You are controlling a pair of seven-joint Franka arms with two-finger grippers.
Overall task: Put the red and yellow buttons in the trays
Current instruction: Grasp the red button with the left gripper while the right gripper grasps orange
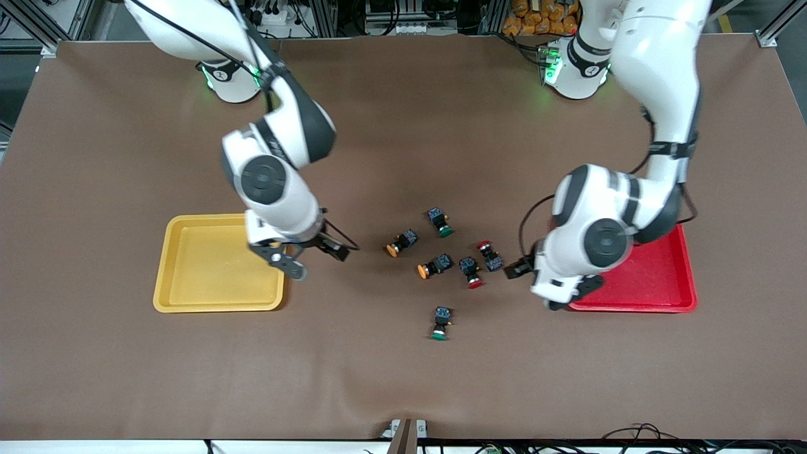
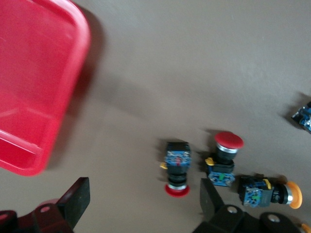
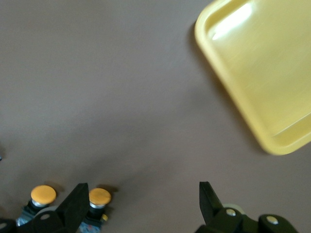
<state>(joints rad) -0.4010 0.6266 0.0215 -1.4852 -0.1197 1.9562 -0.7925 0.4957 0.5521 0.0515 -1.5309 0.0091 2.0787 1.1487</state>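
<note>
Two red buttons (image 1: 471, 272) (image 1: 488, 255) and two orange-yellow buttons (image 1: 401, 242) (image 1: 435, 266) lie on the brown table between the trays. The yellow tray (image 1: 202, 265) lies toward the right arm's end, the red tray (image 1: 649, 277) toward the left arm's end; what shows of both is empty. My right gripper (image 1: 318, 261) is open and empty, between the yellow tray and the yellow buttons (image 3: 43, 196) (image 3: 98, 201). My left gripper (image 1: 524, 277) is open and empty, between the red tray (image 2: 29, 87) and the red buttons (image 2: 177, 167) (image 2: 224, 155).
Two green-capped switches lie by the group, one (image 1: 439, 222) farther from the front camera, one (image 1: 441, 323) nearer. The left arm's wrist covers the red tray's inner corner. A yellow button (image 2: 269, 191) shows beside the red ones in the left wrist view.
</note>
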